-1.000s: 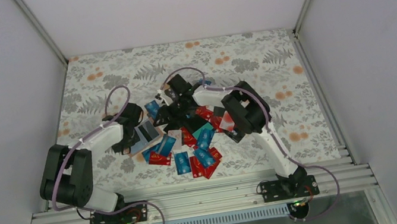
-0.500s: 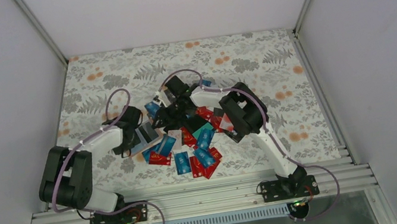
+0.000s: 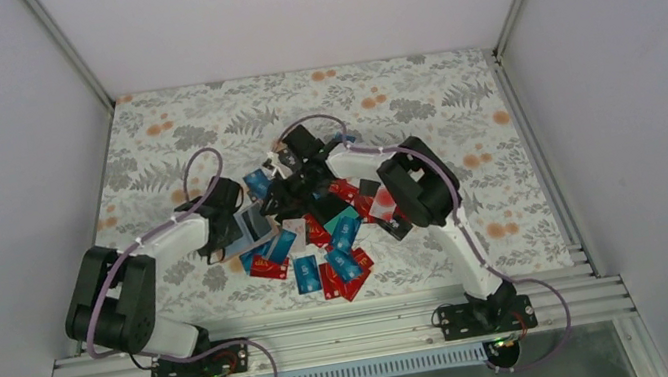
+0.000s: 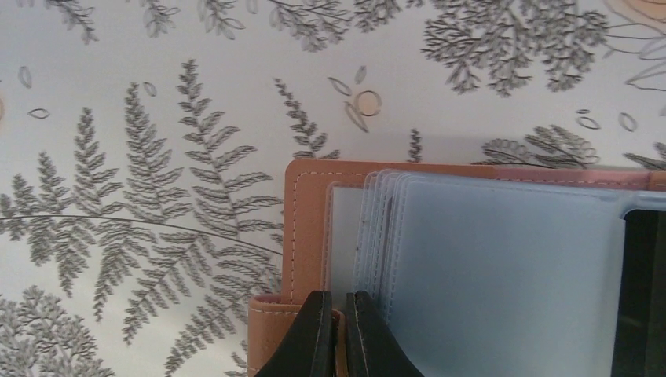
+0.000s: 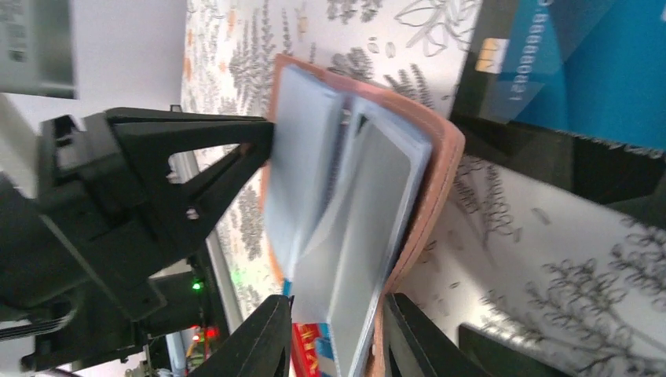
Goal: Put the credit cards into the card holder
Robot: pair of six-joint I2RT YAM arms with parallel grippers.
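The left gripper [image 4: 338, 305] stands at the left edge of the holder [image 4: 306, 228]. Its jaws are almost together and they pinch the tan border there. The holder lies open on the flowered table [image 4: 157, 118], left of the middle, and its clear sleeves [image 4: 503, 275] stand fanned like pages. The right gripper [image 5: 334, 308] is at the holder's right side. Its jaws are narrow, with one finger on the side of the sleeves and the other finger outside the tan cover. I cannot tell if they press on the holder. The cards [image 3: 325, 251] lie in a loose heap just right of the holder, blue, red, teal and black. One blue card [image 5: 605, 78] lies near its far corner.
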